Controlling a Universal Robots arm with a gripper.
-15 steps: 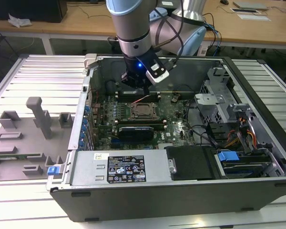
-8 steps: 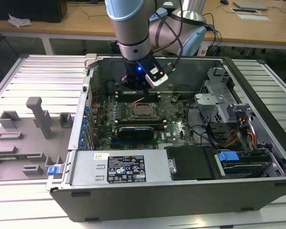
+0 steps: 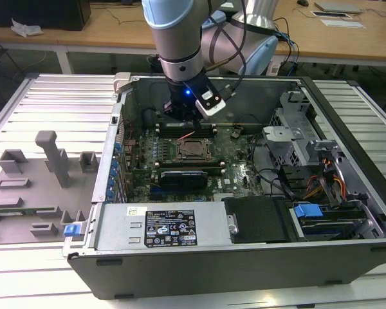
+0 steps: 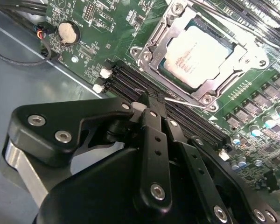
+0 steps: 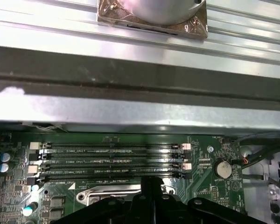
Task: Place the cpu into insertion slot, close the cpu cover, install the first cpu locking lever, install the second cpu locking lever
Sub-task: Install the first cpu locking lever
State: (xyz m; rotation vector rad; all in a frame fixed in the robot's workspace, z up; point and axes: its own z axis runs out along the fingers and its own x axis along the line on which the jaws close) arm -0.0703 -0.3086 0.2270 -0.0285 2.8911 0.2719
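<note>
Second wrist view: cpu (image 4: 198, 56) seated in insertion slot (image 4: 139, 51), cpu cover (image 4: 159, 45) down over its edges, just beyond hand (image 4: 148, 100). First wrist view: memory slots (image 5: 112, 161) ahead of hand (image 5: 151, 184), case wall (image 5: 130, 79) beyond. Exterior view: hand (image 3: 180, 121) low inside open case, arm (image 3: 174, 32) hiding board behind. Hand clenched, tips against thin locking lever (image 4: 186, 101); cannot tell whether pinching it.

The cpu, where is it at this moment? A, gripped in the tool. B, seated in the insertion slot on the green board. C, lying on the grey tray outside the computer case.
B: in the second wrist view the cpu lies flat inside the metal rim of the insertion slot, apart from the tool, which carries no chip.
</note>
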